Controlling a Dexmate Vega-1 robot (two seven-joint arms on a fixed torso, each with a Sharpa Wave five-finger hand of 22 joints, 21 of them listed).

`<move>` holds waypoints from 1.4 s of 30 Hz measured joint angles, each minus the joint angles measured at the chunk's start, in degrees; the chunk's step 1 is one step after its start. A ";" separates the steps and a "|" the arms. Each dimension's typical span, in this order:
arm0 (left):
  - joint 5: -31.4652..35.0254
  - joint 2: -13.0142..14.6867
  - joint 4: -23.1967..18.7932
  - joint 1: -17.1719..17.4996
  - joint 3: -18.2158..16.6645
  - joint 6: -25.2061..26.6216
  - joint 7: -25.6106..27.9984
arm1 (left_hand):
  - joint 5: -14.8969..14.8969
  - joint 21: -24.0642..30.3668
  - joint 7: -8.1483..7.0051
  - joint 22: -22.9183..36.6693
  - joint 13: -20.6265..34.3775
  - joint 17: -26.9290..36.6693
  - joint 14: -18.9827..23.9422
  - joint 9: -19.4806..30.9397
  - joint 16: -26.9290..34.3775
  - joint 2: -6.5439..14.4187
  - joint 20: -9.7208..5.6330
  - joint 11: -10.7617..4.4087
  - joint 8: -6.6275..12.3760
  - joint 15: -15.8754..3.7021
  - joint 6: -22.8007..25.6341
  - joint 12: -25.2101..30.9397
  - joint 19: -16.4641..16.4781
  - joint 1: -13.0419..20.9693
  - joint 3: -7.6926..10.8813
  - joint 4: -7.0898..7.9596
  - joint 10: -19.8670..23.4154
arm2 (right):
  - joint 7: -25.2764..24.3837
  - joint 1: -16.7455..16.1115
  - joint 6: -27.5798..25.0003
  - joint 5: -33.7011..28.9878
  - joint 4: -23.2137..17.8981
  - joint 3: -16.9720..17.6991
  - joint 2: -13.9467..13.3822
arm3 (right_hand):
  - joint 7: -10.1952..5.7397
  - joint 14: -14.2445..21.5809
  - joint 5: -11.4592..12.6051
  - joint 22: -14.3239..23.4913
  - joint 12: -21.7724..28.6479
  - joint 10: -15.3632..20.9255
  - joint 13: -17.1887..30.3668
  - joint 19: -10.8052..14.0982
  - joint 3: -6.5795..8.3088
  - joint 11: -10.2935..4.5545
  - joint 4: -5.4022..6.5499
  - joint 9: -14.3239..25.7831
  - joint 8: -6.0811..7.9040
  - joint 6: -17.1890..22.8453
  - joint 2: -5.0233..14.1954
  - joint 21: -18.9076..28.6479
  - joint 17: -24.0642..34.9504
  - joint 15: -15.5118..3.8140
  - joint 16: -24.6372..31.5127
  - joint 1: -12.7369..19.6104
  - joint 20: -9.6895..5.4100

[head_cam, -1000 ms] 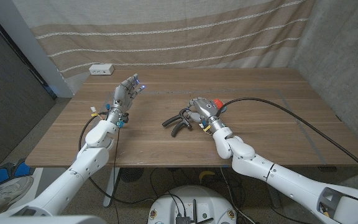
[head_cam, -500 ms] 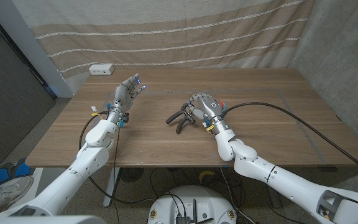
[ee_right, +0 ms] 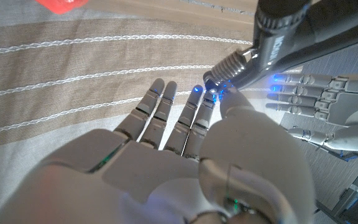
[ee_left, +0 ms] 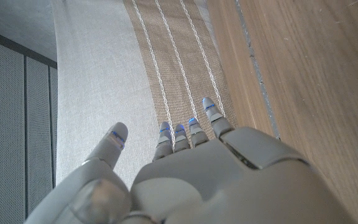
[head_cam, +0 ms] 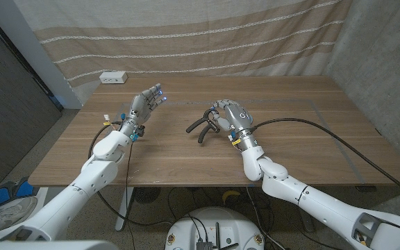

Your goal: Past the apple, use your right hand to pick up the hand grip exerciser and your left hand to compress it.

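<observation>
The hand grip exerciser [head_cam: 203, 126] is sitting in the right hand [head_cam: 232, 118], over the middle of the wooden counter [head_cam: 304, 139]. Its two dark handles are sticking out from the hand toward the robot's left, splayed apart, with their free ends pointing down toward the counter; whether they are touching the wood I cannot tell. In the right wrist view the metal spring coil [ee_right: 232, 63] and one black handle [ee_right: 303, 28] are lying right at the tips of the fingers [ee_right: 194, 109], with the thumb pressing against the coil, so the right hand is gripping the exerciser by its spring end.

A small patch of red, the apple [ee_right: 61, 4], is showing in the right wrist view beyond the fingers, on the counter.

The left hand [head_cam: 146, 101] is hovering well apart from the exerciser, toward the robot's left, with its fingers spread and holding nothing. It is also showing in the right wrist view [ee_right: 319, 106], fingers extended toward the exerciser. In the left wrist view its fingers [ee_left: 185, 130] are pointing at the striped curtain [head_cam: 186, 42] behind the counter.

A white box [head_cam: 113, 78] is lying at the counter's far left corner.
</observation>
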 measured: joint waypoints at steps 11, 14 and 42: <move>-0.17 3.34 -0.25 -2.90 1.96 3.96 -4.01 | -0.22 -0.44 0.86 0.00 0.25 0.00 1.56 0.00 0.00 -1.82 0.00 0.19 0.87 -0.50 2.11 0.33 -0.44 1.81 -0.79 -1.87 1.95 | -3.38 0.00 1.96 -0.49 0.48 0.69 -0.09 | -0.14 0.00 0.23 0.27 0.21 -0.53 1.04 0.00 0.00 -0.08 0.00 0.00 0.83 -0.49 0.43 0.42 0.79 0.00 -0.42 -1.22 0.00; -2.10 3.90 0.92 -4.57 2.73 7.72 -11.02 | -0.21 -0.89 0.86 0.00 0.31 0.00 2.23 0.00 0.44 -2.33 0.00 0.39 0.99 -0.80 2.90 0.49 -0.44 2.33 -1.03 -2.10 2.94 | -4.18 0.01 2.52 -0.75 0.37 0.85 -0.18 | -0.23 0.00 0.23 0.27 0.21 -0.75 1.31 0.00 0.00 -0.13 0.00 0.00 1.41 -1.03 0.43 0.63 0.80 0.00 -0.43 -1.22 0.00; -6.45 2.65 11.86 -16.93 8.15 15.59 -40.08 | -0.21 -1.33 0.81 0.02 0.31 0.26 3.55 0.30 0.45 -5.43 0.31 1.39 1.32 -0.71 6.14 0.88 -0.74 2.67 -2.85 -1.69 5.38 | -9.12 -0.43 7.79 -2.20 -1.78 2.67 -1.09 | -0.53 -0.01 0.42 0.25 0.64 -2.26 3.21 -0.43 0.01 -0.21 0.00 0.00 4.48 -2.76 0.58 1.51 2.26 0.00 -1.74 -2.11 -0.01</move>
